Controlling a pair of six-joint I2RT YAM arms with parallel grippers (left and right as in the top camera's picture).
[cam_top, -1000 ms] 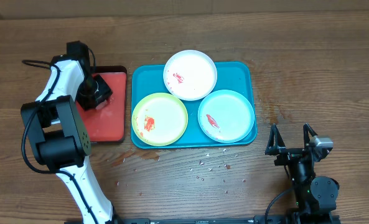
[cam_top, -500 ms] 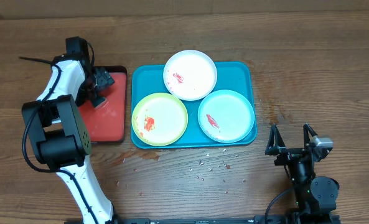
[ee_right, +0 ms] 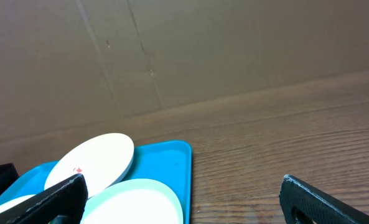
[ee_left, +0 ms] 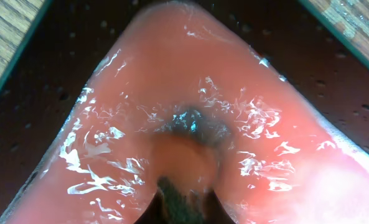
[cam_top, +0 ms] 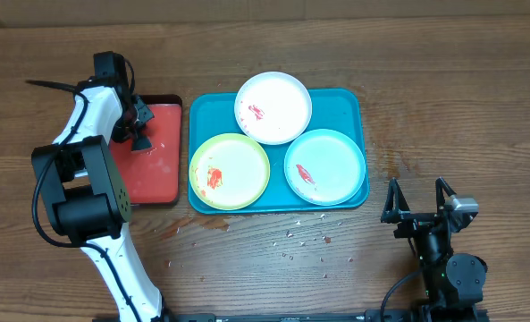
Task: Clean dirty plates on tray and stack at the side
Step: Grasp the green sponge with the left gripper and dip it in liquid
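Our left gripper (cam_top: 142, 140) is pressed together, tip down on the red tray (cam_top: 162, 179) toward its far end. Close up from the wrist, that tray's surface is wet and glossy, with a dark smudge just ahead of the closed tips. We cannot tell whether anything is pinched between them. The arm's own white and black links run along the left edge of the red tray.

Just to the right, across a narrow strip of table (cam_top: 443, 80), lies the teal tray (cam_top: 340, 100) with all three plates on it. The yellow-green plate (cam_top: 230, 171) is nearest our left gripper and overhangs the tray's left rim. The white plate (cam_top: 273, 107) sits at the far side and reaches over the far rim. The pale green-rimmed plate (cam_top: 324, 166) is at the near right. Each carries a red smear.

Between the left gripper and the plates stand only the two raised rims — dark on the red tray, teal on the other.

Our right gripper (cam_top: 416, 186) rests near the tray's near-right corner, fingers spread wide and holding nothing. Pale specks (cam_top: 305, 240) dot the wood in front of the teal tray.
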